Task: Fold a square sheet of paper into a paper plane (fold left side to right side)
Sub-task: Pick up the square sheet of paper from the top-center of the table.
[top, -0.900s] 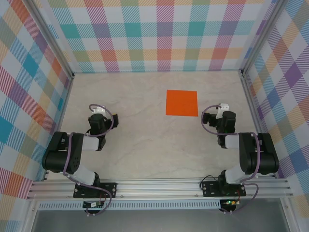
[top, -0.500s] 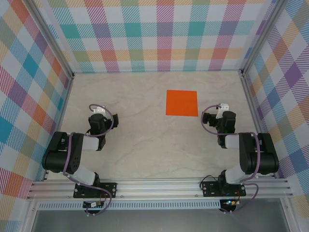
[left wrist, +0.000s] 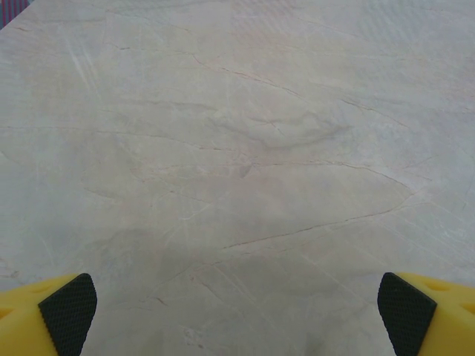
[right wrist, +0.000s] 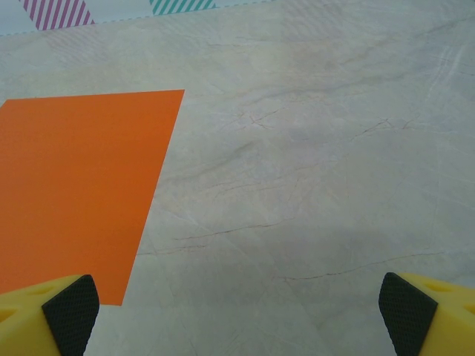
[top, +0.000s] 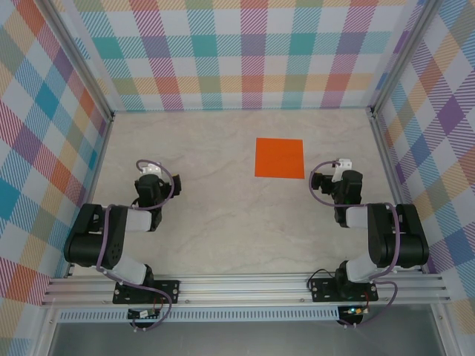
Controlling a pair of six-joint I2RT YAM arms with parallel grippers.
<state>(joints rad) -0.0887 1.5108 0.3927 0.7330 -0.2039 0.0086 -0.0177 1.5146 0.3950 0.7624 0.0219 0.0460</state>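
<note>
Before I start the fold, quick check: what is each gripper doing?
Left gripper: open, holding nothing.
Right gripper: open, holding nothing; the square sheet of paper lies flat, untouched.

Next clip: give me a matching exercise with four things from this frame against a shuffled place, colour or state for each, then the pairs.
1. square sheet of paper
2. left gripper
3. right gripper
4. walls

A. open, bare tabletop ahead
B. checked, many colours
C. orange, flat, unfolded
D. open, the sheet ahead to its left

Pairs: 1-C, 2-A, 3-D, 4-B
</note>
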